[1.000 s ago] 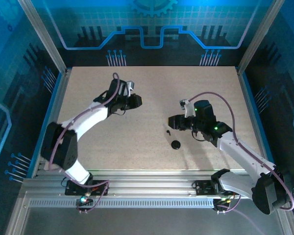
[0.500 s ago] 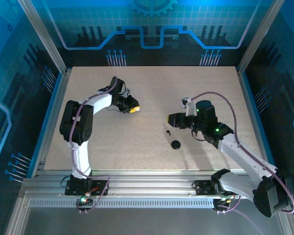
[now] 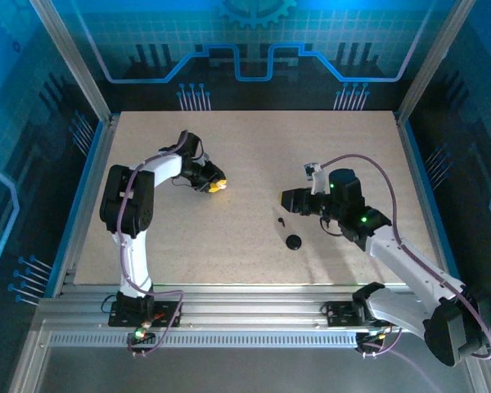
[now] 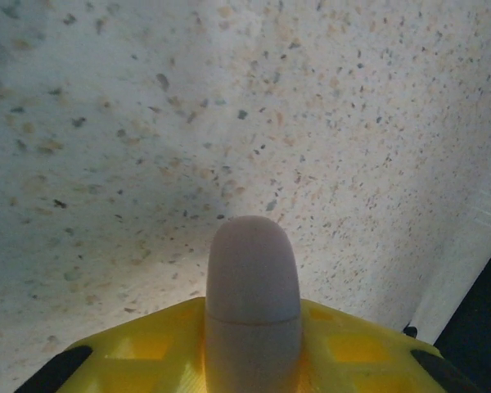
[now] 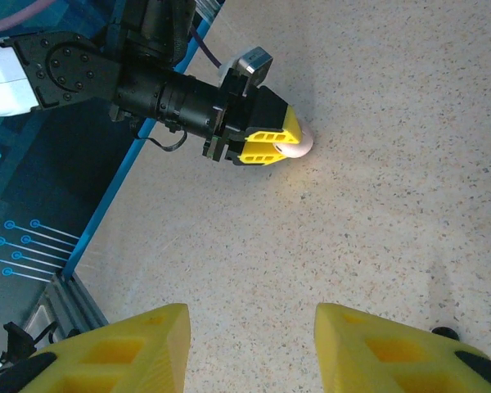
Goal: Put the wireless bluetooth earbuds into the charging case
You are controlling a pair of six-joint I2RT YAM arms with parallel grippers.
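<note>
My left gripper is shut on a pale pink round charging case, held edge-on with its seam showing between the yellow fingers. From the right wrist view, that case sticks out of the left gripper's tip, low over the table. My right gripper hovers open and holds nothing; in its own view bare table lies between the fingers. Just in front of it a tiny black earbud lies on the table, with a round black case beside it.
The speckled table is bounded by a blue-edged metal frame on the left and right. A small dark piece peeks past my right finger at the lower right.
The left arm has folded back and its gripper has dropped lower and slightly left with the pink case. The right arm has barely moved.
</note>
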